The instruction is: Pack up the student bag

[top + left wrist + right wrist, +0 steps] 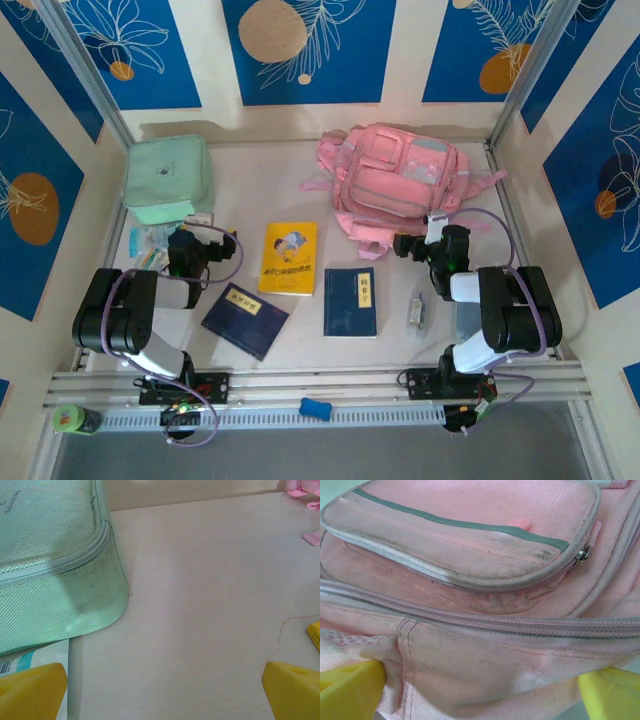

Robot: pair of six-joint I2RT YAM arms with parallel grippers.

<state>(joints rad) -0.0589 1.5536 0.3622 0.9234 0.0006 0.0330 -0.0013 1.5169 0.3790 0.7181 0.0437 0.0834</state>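
Observation:
The student bag [395, 180] is a pink backpack lying flat at the back right of the table, zip pockets facing up. My right gripper [420, 241] sits at its near edge. In the right wrist view the right gripper [480, 695] is open wide. Its yellow fingertips [350, 690] flank the bag's lower fabric [470, 555], just below a long closed zip. My left gripper [208, 243] is open over bare table, beside the mint green case. Nothing lies between the left gripper's [165, 695] yellow fingertips [295, 687].
A mint green zip case [167, 178] [50, 565] lies back left, with a printed packet [150, 240] at its near side. A yellow book [289, 258] and two dark blue books [245, 320] [351, 302] lie mid-table. A small pale object [416, 312] lies by the right arm.

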